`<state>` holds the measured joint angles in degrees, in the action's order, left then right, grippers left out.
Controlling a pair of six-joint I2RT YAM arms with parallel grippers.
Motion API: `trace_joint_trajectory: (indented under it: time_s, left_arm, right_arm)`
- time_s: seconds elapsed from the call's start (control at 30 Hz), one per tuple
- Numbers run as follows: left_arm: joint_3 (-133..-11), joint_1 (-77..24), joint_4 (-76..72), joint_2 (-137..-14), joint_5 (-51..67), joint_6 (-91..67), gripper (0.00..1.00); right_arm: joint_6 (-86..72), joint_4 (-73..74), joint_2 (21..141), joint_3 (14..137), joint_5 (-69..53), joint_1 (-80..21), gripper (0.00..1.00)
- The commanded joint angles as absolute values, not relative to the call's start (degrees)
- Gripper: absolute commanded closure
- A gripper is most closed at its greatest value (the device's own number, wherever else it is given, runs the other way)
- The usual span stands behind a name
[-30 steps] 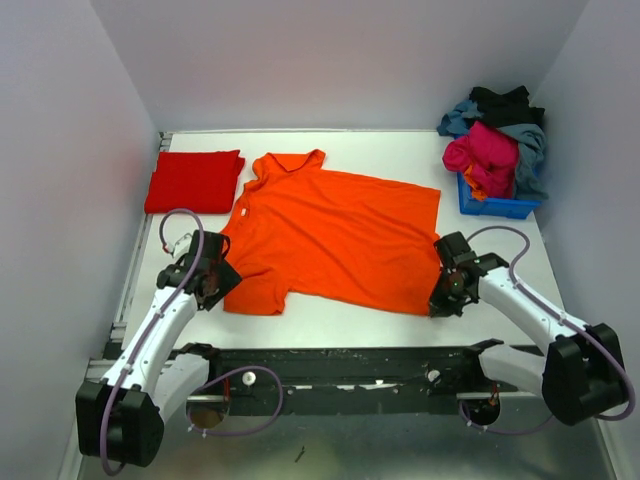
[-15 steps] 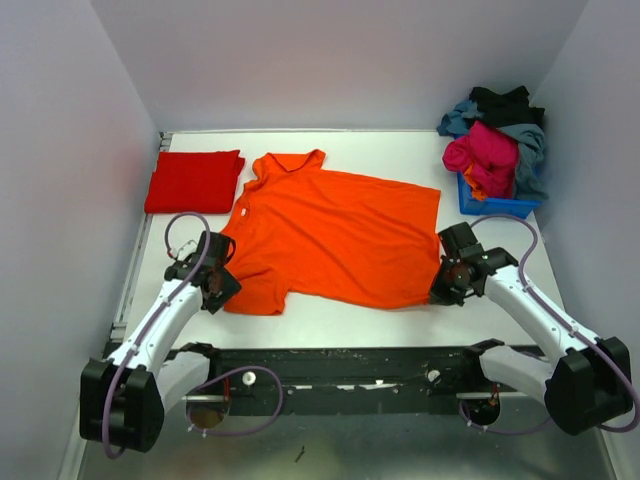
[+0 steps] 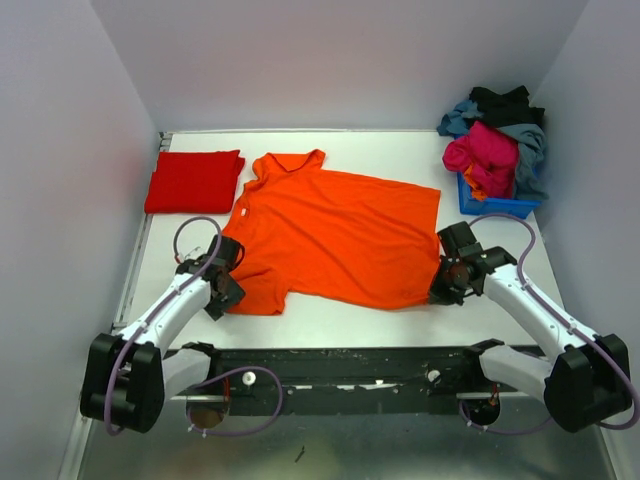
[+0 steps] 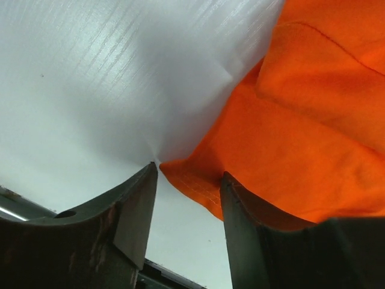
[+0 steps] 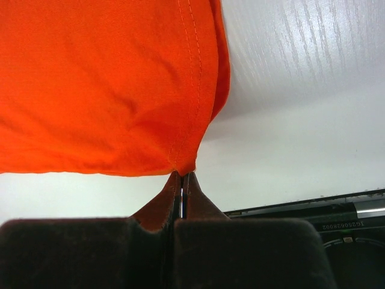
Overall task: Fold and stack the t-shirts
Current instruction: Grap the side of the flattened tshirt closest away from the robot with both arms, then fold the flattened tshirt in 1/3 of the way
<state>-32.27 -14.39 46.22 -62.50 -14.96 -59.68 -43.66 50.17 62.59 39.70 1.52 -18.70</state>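
Orange t-shirt's (image 5: 102, 84) corner inside right claw (image 5: 181, 176)

One orange t-shirt (image 3: 340, 235), one folded red t-shirt (image 3: 195, 180), one blue bin (image 3: 490, 207) holding a heap of crumpled shirts (image 3: 490, 150) too tangled to count, one white table (image 3: 400, 150), two robot arms: left arm (image 3: 165, 315), right arm (image 3: 530, 305).

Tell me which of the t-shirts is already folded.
The red t-shirt at the far left: it is a neat flat rectangle. The orange t-shirt lies spread open, and the others are heaped in the blue bin.
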Motion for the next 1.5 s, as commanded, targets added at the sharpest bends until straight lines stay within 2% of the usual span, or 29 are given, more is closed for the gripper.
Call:
trace_joint_trajectory:
  time_s: [0.0, 0.03, 0.13, 0.17, 0.53, 0.73, 1.17, 1.47]
  left_arm:
    - [-30.94, -14.77, 44.48, -64.16, -16.79, -60.91, 0.47]
    - [-30.42, -14.77, 43.78, -64.51, -16.79, -61.17, 0.54]
    - [-30.23, -14.77, 43.50, -65.74, -17.05, -61.44, 0.93]
    - [-30.84, -14.77, 44.20, -65.92, -17.31, -61.44, 1.00]
    - [-45.43, -14.77, 58.26, -60.12, -15.73, -59.15, 1.00]
    - [-54.74, -14.77, 59.59, -60.64, -15.38, -55.99, 1.00]
    - [-63.36, -14.77, 45.80, -68.81, -17.14, -50.02, 1.00]
    - [-69.87, -15.12, 42.45, -75.58, -21.79, -47.11, 1.00]
  right_arm:
    - [-43.16, 49.22, 62.67, 39.82, 0.35, -18.98, 0.99]
    - [-43.24, 49.04, 62.67, 39.64, 0.35, -18.98, 0.99]
    - [-43.42, 48.78, 62.49, 39.11, 0.35, -18.98, 0.99]
    - [-43.59, 49.04, 62.40, 39.11, 0.35, -18.98, 0.99]
    - [-42.71, 51.77, 61.35, 42.53, 1.49, -18.90, 0.99]
    - [-42.01, 52.73, 61.35, 45.26, 2.90, -18.55, 0.99]
    - [-40.96, 47.03, 66.88, 51.50, 2.20, -14.59, 0.99]
    - [-41.49, 44.13, 71.98, 52.91, 5.36, -13.10, 0.99]
